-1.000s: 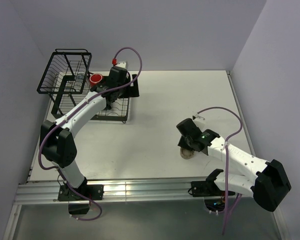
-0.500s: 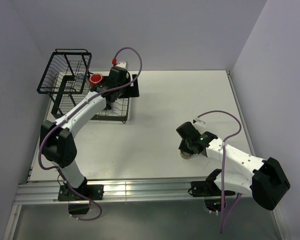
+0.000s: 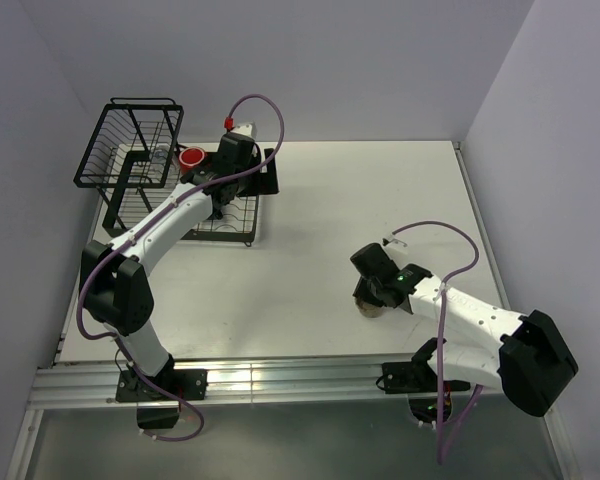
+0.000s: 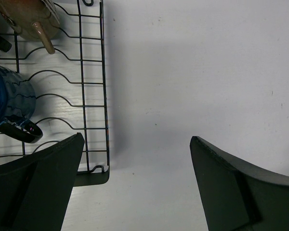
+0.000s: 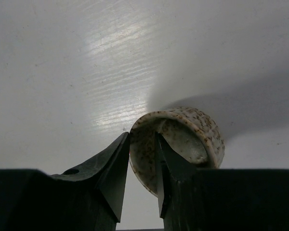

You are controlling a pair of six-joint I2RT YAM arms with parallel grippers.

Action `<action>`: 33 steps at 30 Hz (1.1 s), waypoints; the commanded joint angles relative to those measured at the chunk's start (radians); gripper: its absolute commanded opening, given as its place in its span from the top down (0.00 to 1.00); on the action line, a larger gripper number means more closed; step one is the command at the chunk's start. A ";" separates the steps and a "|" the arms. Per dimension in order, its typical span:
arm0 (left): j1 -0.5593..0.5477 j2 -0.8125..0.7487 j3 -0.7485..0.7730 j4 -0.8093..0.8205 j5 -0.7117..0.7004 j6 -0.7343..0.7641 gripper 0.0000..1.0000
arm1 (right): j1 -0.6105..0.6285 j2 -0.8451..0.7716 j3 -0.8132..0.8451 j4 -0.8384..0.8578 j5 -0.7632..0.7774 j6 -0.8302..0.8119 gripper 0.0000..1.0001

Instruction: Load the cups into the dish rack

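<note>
Beige cup [image 5: 192,130] has its wall between the right tool's parted fingers. Dish rack [image 3: 130,140] is set far left, beside the left tool [image 4: 137,139], held apart.

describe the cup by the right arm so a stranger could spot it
On the white table, look to the near right side, far from the black dish rack at the back left. There the right claw straddles the rim of a low beige cup, speckled brown, the only cup away from the rack.
</note>
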State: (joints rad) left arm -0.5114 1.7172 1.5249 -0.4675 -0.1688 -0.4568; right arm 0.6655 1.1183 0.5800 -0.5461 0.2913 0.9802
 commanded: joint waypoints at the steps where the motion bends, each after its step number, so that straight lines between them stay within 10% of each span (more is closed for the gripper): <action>1: -0.006 -0.007 -0.005 0.044 0.012 0.006 0.01 | 0.006 -0.021 -0.022 -0.032 0.037 0.006 0.66; 33: -0.007 0.007 -0.016 0.047 0.011 0.004 0.01 | 0.006 -0.087 -0.065 -0.040 0.032 0.018 0.65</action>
State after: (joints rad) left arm -0.5133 1.7199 1.5089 -0.4522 -0.1688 -0.4568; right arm 0.6655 1.0515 0.5419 -0.5446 0.2947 0.9905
